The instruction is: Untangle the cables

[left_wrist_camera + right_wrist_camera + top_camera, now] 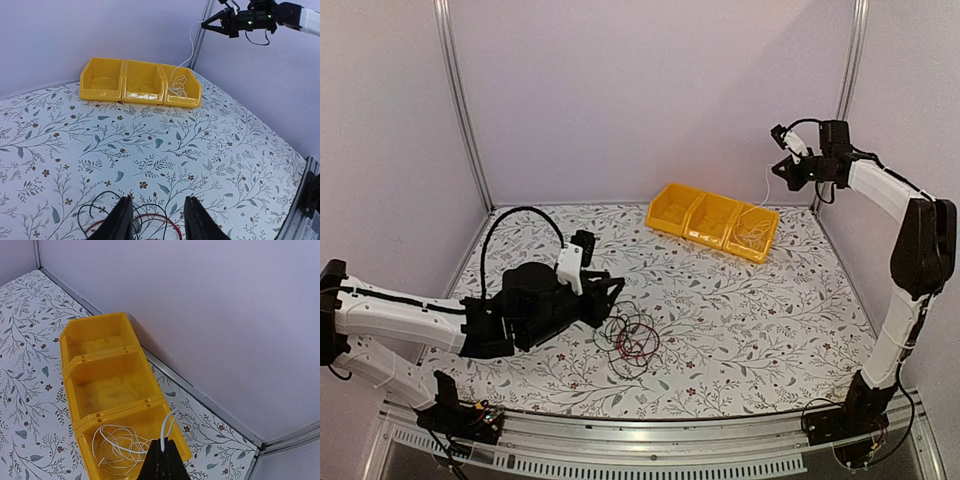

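Note:
The black and red cables (pixel 632 340) lie in a loose tangle on the flowered table. My left gripper (pixel 610 295) hovers well above the table at the tangle's left edge, open. In the left wrist view its fingers (pixel 158 200) are in the air above the black and red cables (pixel 159 215) without pinching them. My right gripper (pixel 782 172) is raised high at the back right, shut on a white cable (pixel 166 425). That cable hangs down into a coil (pixel 120 445) in the yellow bin's end compartment.
A yellow three-compartment bin (pixel 665 210) sits at the back of the table, right of centre; its other two compartments hold nothing. Purple walls and metal posts enclose the table. A metal rail runs along the near edge.

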Motion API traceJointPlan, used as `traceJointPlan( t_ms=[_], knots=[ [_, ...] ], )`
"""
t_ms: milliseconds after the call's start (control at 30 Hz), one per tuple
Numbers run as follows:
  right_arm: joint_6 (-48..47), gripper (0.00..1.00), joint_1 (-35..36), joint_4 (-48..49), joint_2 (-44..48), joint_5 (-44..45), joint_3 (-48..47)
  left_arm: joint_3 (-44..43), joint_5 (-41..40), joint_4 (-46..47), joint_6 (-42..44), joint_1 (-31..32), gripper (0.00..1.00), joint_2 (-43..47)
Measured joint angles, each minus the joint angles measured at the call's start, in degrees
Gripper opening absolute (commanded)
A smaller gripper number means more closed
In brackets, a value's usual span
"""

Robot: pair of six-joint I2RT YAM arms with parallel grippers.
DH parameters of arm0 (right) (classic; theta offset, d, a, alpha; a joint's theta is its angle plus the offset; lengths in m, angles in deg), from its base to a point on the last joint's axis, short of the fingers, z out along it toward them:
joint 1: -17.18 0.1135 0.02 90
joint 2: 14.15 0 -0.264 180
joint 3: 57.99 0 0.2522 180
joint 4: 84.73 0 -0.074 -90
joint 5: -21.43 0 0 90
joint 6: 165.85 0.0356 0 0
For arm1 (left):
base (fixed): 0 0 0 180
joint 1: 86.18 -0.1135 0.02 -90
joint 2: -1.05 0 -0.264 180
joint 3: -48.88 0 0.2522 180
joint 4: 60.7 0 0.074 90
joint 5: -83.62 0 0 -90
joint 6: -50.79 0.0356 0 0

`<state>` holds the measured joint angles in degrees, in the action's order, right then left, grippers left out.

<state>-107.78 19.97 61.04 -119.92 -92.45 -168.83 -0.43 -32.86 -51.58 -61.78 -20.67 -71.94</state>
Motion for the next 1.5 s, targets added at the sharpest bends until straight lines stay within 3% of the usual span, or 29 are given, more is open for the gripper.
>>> traceJointPlan(
  t_ms=[833, 900, 967, 1233, 1333, 1500],
  knots=[
    [1.51, 0.01, 0.09, -10.91, -21.75, 0.24, -10.51, 0.00, -0.37, -1.95, -0.13, 0.00, 0.37, -0.04],
    [1.51, 0.04, 0.20, -11.63, -22.25, 0.72, -10.51, 0.00, -0.37, -2.38, -0.33, 0.00, 0.37, -0.04],
    [1.49, 0.15, 0.35, -12.28, -22.49, 1.18, -10.51, 0.00, -0.39, -2.69, -0.72, 0.00, 0.37, -0.04],
    [2.36, 0.45, 1.09, -15.06, -21.55, 2.10, -9.97, 0.87, -1.03, -2.89, -1.70, 0.00, 0.37, 0.02],
    [3.32, 0.54, 1.29, -16.46, -17.92, 2.86, -7.98, 1.33, -1.22, -3.26, -1.99, 0.00, 0.38, 0.02],
    [4.50, 0.59, 1.51, -16.44, -5.75, 4.98, -1.75, 1.79, -1.22, -3.54, -2.73, 0.00, 0.40, -0.11]
  ],
)
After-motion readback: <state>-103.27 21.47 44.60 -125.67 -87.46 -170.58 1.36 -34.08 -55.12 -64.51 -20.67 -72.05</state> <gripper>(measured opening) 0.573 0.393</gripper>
